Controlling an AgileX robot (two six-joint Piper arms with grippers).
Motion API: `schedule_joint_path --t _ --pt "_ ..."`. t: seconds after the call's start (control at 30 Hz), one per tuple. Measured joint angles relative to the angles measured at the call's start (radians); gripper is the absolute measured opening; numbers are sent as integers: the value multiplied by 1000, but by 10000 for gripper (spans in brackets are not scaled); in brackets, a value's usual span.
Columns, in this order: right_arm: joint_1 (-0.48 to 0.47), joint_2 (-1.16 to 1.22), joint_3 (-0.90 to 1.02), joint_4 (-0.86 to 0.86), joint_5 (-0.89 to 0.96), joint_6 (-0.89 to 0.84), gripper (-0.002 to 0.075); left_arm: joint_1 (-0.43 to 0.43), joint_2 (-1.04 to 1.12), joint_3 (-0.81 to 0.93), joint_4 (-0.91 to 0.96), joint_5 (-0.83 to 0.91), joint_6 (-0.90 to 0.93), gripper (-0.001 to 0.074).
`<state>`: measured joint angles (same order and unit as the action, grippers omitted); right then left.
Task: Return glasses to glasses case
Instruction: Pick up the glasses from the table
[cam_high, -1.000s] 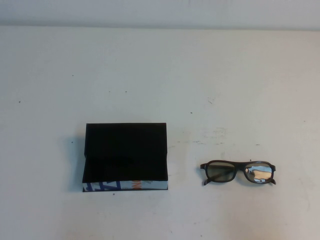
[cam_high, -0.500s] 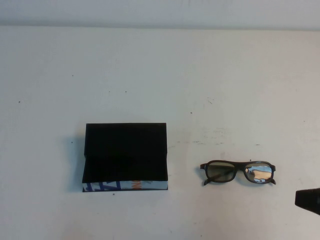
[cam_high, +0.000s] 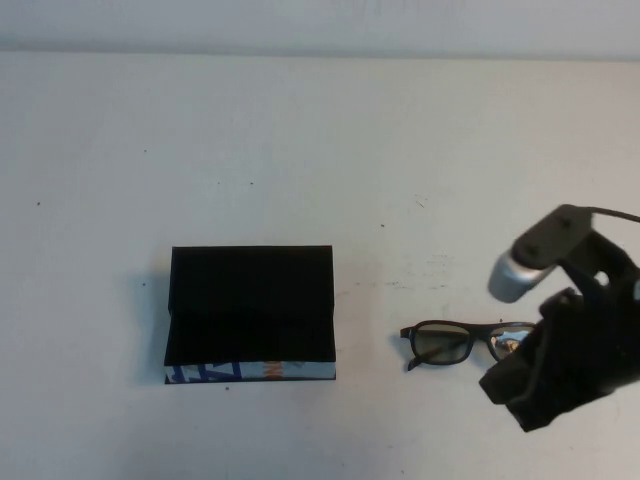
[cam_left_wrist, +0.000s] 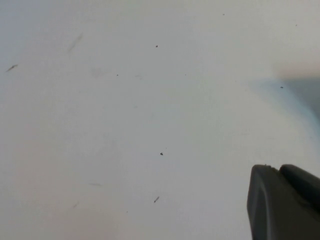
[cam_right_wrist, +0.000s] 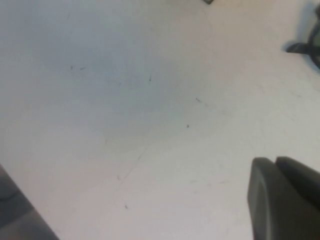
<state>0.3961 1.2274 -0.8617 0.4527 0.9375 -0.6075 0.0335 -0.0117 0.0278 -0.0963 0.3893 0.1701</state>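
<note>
The dark-framed glasses (cam_high: 446, 343) lie on the white table (cam_high: 320, 150), right of centre, lenses facing me. The black glasses case (cam_high: 250, 290) sits to their left with its flap lid raised, its black inside showing and its blue, white and orange front edge (cam_high: 250, 371) nearest me. My right gripper (cam_high: 520, 400) hangs over the right end of the glasses and hides part of the right lens. In the right wrist view it (cam_right_wrist: 276, 162) is shut and empty, with part of the glasses frame (cam_right_wrist: 306, 44) at the edge. My left gripper (cam_left_wrist: 277, 169) is shut and empty over bare table, outside the high view.
The table's far edge meets a pale wall (cam_high: 320, 25). A dark edge (cam_right_wrist: 15, 220) shows in a corner of the right wrist view.
My right arm has come in from the right edge and now hangs over the right end of the glasses. The glasses and case have not moved.
</note>
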Motion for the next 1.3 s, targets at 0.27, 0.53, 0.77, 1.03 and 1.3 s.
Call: schedule_joint_path --t 0.27,0.53,0.77,1.03,1.3 --pt "36 252 -173 -126 41 -139 -1 0 0 0 0 0 0 -4" --pt "-16 423 -297 -246 90 -359 291 0 0 0 0 0 0 -4" --pt "-16 492 -386 -317 107 -524 399 0 0 0 0 0 0 -4" --pt "-16 576 -436 -343 107 -584 402 0 0 0 0 0 0 -4" --pt "-16 624 -438 -343 96 -609 402 0 0 0 0 0 0 -4"
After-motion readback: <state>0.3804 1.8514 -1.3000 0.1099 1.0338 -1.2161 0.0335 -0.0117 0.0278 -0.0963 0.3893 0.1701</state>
